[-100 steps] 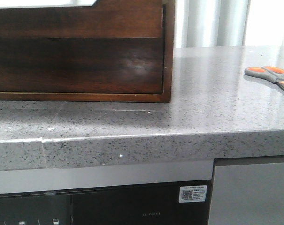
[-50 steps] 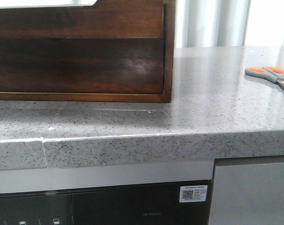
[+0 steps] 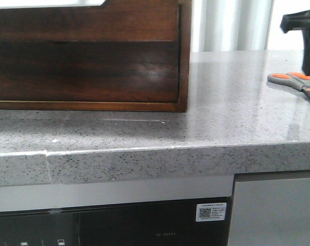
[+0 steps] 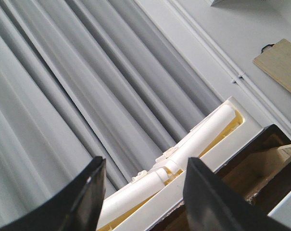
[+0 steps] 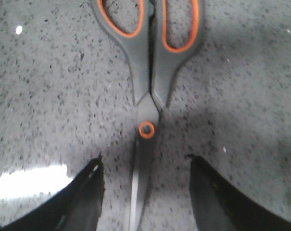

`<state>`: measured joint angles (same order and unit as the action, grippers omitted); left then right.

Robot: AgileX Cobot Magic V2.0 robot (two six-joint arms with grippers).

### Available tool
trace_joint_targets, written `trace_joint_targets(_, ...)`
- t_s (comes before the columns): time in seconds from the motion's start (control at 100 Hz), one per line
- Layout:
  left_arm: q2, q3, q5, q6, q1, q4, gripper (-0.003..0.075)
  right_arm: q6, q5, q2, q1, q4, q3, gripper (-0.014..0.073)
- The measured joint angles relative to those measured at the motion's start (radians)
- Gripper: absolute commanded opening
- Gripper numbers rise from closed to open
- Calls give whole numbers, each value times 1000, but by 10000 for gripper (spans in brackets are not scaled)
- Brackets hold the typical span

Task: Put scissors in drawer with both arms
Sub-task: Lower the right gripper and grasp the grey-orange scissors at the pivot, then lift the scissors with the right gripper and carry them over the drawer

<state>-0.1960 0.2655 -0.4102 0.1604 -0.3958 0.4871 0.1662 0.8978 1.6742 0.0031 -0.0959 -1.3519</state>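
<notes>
Two black fingers (image 5: 82,192) of the right gripper (image 5: 145,192) spread wide apart, holding nothing, one on each side of the thin blades. Hanging just above the scissors (image 5: 147,86), not touching. Closed scissors, lying flat, grey handles with orange inside the loops, orange dot at the pin. Grey speckled stone counter (image 5: 49,96) all around, shiny, with a bright patch of light near one finger.

From the front, same scissors (image 3: 293,80) far out at 3 o'clock on the counter (image 3: 221,118), blades running off the edge of the picture. Right gripper (image 3: 303,31) a dark shape just above, at 2 o'clock. Well apart, at 10 o'clock, dark wooden cabinet (image 3: 183,51) sitting on the counter, with the drawer (image 3: 88,72) pushed shut, plain glossy red-brown front. Bare stone between drawer and scissors. Pale curtains (image 3: 231,25) behind, at 12 o'clock. Below the counter edge, dark glass panel (image 3: 119,225) with a small white sticker (image 3: 210,211).

Left gripper (image 4: 143,192) spread open too, holding nothing, pointed up at grey curtains (image 4: 63,96) and a white wall (image 4: 241,33). White tube (image 4: 193,144) in a pale tray beyond the fingers, on top of dark wood.
</notes>
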Motion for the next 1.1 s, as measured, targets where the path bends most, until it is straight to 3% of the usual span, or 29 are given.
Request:
trace_joint_targets(0.36,0,0,19,-1,0,-2,348,-5,48,170,0,0,-166,351)
trace_joint_targets(0.72,0,0,19,-2,0,-2,348,-8,70,219,0,0,-189,338)
trace_joint_targets(0.81,0,0,19,-2,0,-2,348,-8,74,224,0,0,-193,248)
trace_joint_targets(0.98,0,2,19,-2,0,-2,348,-8,74,225,4,7,-195,-46)
trace_joint_targets(1.1,0,2,19,-2,0,-2,348,-36,74,225,6,7,-195,-72)
